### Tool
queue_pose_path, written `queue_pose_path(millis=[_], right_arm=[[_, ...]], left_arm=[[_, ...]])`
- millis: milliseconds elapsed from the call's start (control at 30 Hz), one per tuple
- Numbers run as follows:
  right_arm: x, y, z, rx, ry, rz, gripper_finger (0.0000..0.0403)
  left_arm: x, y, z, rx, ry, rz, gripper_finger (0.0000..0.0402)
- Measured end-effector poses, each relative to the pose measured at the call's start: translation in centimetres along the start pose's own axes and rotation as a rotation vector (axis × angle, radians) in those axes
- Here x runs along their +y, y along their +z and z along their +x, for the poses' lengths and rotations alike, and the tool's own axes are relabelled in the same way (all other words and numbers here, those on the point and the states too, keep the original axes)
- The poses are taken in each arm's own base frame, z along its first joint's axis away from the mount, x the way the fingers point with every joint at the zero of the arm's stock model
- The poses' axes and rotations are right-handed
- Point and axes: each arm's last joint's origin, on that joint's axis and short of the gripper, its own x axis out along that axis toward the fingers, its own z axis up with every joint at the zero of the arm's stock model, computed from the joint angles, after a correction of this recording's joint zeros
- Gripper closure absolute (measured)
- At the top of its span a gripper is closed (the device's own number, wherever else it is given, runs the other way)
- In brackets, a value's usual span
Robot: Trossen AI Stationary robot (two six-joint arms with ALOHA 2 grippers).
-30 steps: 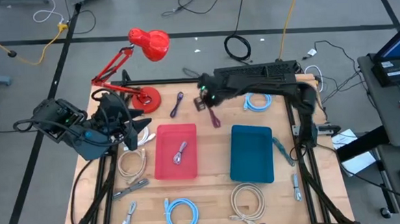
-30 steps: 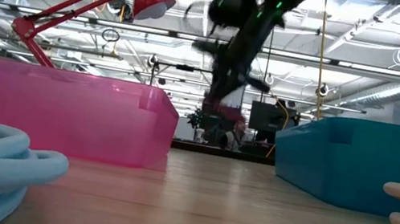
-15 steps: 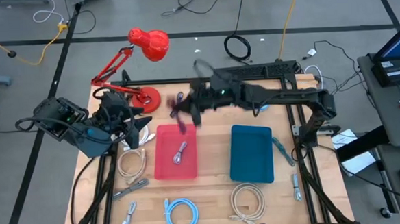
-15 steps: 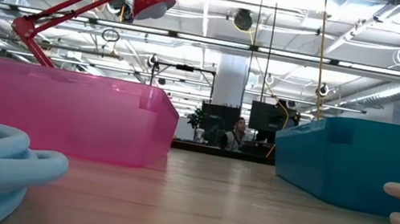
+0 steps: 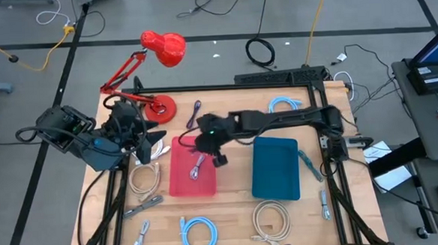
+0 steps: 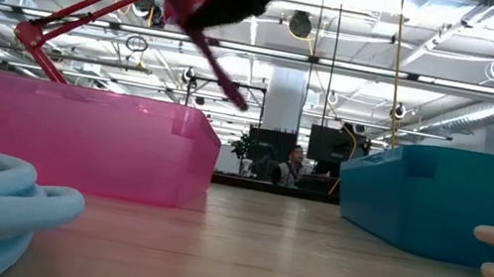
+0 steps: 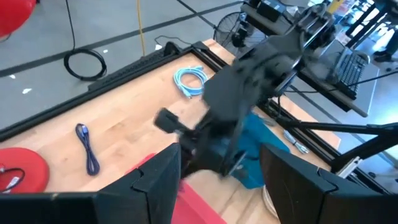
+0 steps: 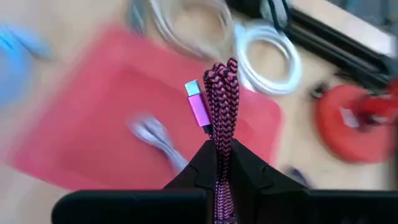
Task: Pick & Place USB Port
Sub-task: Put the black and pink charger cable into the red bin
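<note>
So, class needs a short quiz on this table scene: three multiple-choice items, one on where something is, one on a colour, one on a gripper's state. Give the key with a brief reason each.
1. Where is the right gripper?
A. Over the pink bin
B. Over the teal bin
C. Beside the red lamp

2. What colour is the braided cable in the right gripper?
A. White
B. Pink and black
C. Light blue

3. What is the state of the right gripper's fingers?
A. Wide open, empty
B. Shut on nothing
C. Shut on the braided cable

Key:
1 A, the high view shows the right arm reaching across to the pink bin's upper right part.
2 B, the right wrist view shows a pink-and-black weave with a pink plug.
3 C, the right wrist view shows the cable rising from between the closed fingers.
</note>
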Motion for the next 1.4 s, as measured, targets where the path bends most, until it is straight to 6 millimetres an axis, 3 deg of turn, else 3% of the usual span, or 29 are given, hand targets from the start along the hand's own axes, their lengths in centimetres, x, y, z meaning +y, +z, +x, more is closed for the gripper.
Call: queue_pose_path(millis=[67,167,300,500,867,1167,1400], right_arm=[[1.0,0.3,0.5,0.06,-0.01,-0.103,0.0393],[2.7,1.9,1.0,0.011,0.012,-0.239,0.0393],[5.0,2.6,1.7,-0.014,0.103,-0.35,0.0393],[6.3,2.5,2.6,0.003,0.149,-0.399,0.0393],[5.8,2.2,3.6,-0.011,0.139,-0.401,0.0393],[3.3,3.2,3.4,-0.137,0.005,-0.265,0.0393],[2.4,2.1,3.5,-0.072,0.024,-0.141,0.0393]], left_arm=[[0.0,0.0,0.0,0.004,-0.002,0.0,0.0179],[0.0,0.0,0.0,0.005,-0.002,-0.001,0.0179],[0.0,0.0,0.0,0.005,-0.002,0.0,0.0179],[0.0,0.0,0.0,0.005,-0.002,0.005,0.0179],[0.0,0.0,0.0,0.005,-0.002,-0.008,0.0179],[0.0,0.0,0.0,0.005,-0.002,-0.019,0.0179],[0.0,0.0,0.0,0.005,-0.002,-0.024,0.0179]])
